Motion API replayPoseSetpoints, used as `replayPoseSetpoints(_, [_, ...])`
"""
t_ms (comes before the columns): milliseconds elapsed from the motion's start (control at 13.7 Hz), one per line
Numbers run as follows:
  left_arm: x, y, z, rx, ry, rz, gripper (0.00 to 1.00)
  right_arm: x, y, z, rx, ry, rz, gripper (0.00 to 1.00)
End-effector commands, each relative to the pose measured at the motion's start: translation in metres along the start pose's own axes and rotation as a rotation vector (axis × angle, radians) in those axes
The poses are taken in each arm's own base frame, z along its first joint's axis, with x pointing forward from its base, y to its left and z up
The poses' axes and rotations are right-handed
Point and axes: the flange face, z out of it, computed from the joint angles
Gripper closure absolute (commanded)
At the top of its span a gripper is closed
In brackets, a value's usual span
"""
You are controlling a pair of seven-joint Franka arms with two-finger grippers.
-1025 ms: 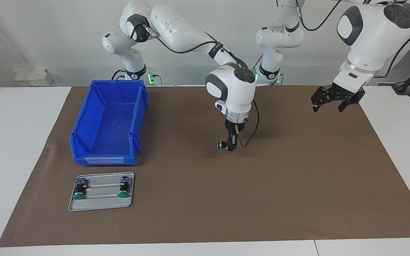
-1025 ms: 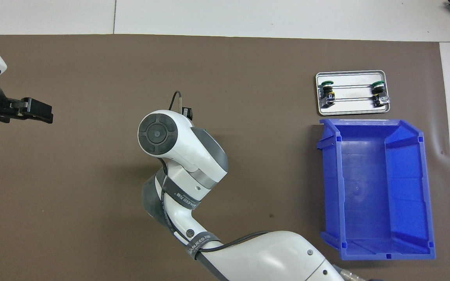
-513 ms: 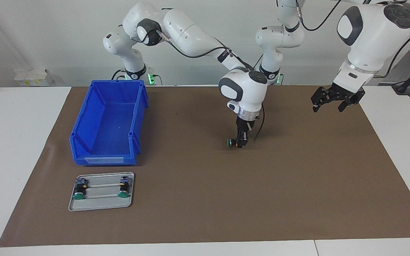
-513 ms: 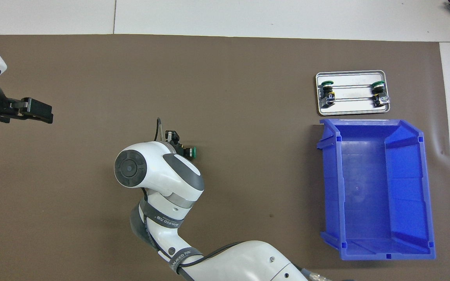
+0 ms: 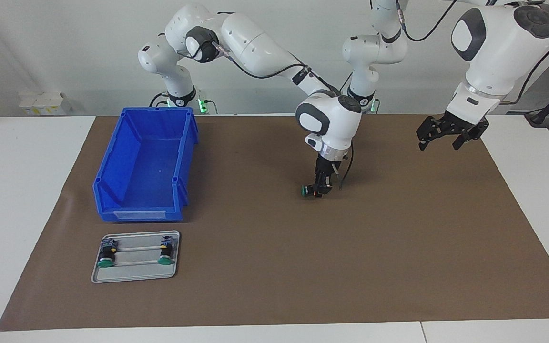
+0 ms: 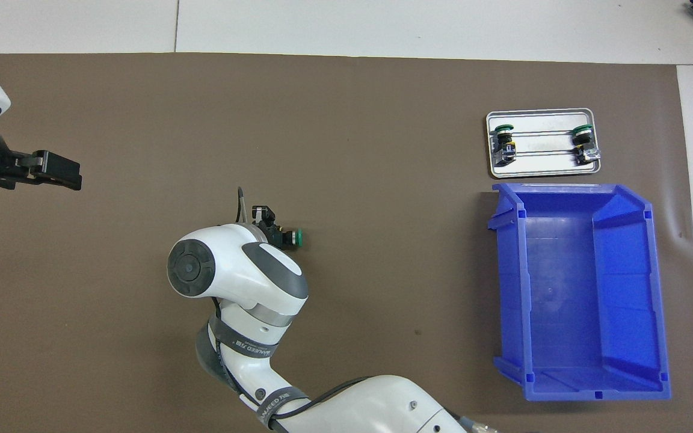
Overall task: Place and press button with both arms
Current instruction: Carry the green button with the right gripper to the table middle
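We see the right gripper (image 5: 319,189) clamped on the button (image 5: 308,191), its fingers pinching the black body so that the green cap sticks out sideways toward the blue bin (image 5: 147,166). The button sits low over the brown mat (image 5: 303,267); whether it touches the mat we cannot tell. Seen from above, the same gripper (image 6: 271,225) and button (image 6: 292,238) peek out from under the arm's white wrist, well apart from the bin (image 6: 581,288) and toward the left arm's end of the table from it.

We find the left gripper (image 5: 450,131) with its jaws spread wide and nothing between them, hanging in the air above the mat's edge at the left arm's end of the table, well apart from the bin; this arm waits. From above its dark fingers (image 6: 58,170) point toward the middle of the mat.

Just beside the bin, farther from the robots than it, lies a small metal tray (image 5: 134,275). Two more buttons (image 5: 105,257) (image 5: 164,256) lie on their sides in the tray, one at each end, green caps pointing away from the bin.
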Motion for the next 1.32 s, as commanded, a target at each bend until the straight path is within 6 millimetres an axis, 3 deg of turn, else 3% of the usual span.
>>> replayPoseSetpoints(0, [-0.009,-0.002,-0.003,0.016,-0.004,-0.005,0.01,-0.012,0.009,-0.009,0.007,-0.038,-0.032,1.0])
replayPoseSetpoints(73, [-0.009,-0.002,-0.003,0.016,-0.004,-0.005,0.01,-0.014,0.011,-0.01,0.007,-0.041,-0.037,1.0])
replayPoseSetpoints(220, [-0.009,-0.002,-0.003,0.016,-0.004,-0.005,0.01,-0.013,0.005,-0.015,0.027,-0.069,-0.049,0.1])
replayPoseSetpoints(293, [-0.009,-0.002,-0.003,0.016,-0.004,-0.005,0.01,-0.015,0.002,-0.021,0.047,-0.108,-0.065,0.01])
replayPoseSetpoints(513, [-0.009,-0.002,-0.003,0.016,-0.004,-0.005,0.01,0.001,-0.012,-0.065,0.075,-0.13,-0.107,0.0])
replayPoseSetpoints(659, [-0.009,-0.002,-0.003,0.016,-0.004,-0.005,0.01,0.031,-0.025,-0.099,0.093,-0.136,-0.189,0.0])
replayPoseSetpoints(952, [-0.014,0.003,-0.002,0.014,-0.033,0.015,0.01,0.153,-0.067,-0.154,0.124,-0.114,-0.429,0.0])
replayPoseSetpoints(1245, [-0.015,0.035,0.003,0.001,-0.024,0.151,0.05,0.299,-0.125,-0.198,0.119,-0.098,-0.694,0.0])
